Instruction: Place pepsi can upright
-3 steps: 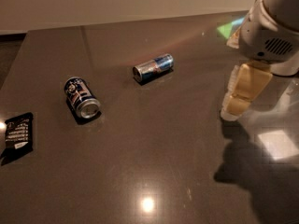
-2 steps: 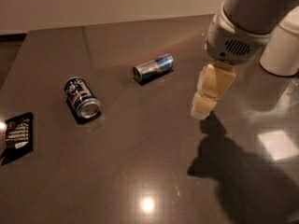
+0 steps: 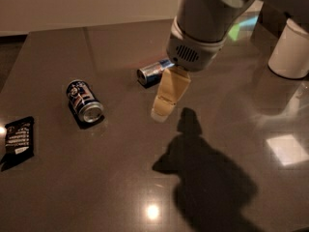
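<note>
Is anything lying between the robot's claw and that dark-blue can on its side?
Nothing visible does. The cream gripper hangs over the dark tabletop, to the picture's right of the dark-blue pepsi can, with only bare surface between them. The slim silver-and-blue can lies farther back, beside the gripper and off that line.

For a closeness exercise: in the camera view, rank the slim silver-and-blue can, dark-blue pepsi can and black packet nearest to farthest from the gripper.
The gripper hangs over mid-table.
1. slim silver-and-blue can, just beyond it
2. dark-blue pepsi can, on its side, picture's left
3. black packet, far left edge
</note>
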You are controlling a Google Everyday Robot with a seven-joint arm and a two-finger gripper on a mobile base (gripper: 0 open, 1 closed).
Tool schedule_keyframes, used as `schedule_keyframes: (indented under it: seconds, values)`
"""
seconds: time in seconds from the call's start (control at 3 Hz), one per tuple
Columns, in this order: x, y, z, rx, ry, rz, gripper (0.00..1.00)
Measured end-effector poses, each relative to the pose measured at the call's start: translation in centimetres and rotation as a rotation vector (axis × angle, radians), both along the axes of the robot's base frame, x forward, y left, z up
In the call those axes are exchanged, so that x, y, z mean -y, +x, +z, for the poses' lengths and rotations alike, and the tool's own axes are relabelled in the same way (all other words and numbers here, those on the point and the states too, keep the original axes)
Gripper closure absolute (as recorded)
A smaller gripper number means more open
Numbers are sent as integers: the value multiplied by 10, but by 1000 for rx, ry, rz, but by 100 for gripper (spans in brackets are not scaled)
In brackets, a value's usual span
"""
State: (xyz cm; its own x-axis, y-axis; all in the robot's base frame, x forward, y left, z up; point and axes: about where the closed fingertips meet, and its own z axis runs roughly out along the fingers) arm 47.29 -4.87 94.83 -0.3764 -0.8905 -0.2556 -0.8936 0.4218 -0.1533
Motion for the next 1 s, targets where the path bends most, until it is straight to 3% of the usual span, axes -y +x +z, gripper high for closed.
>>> schedule_keyframes:
  seconds: [0.33,1.0]
  values:
    - [-34,6,-4,0,24,-99,0]
    - [-80,6,-15,-34,30,-148,0]
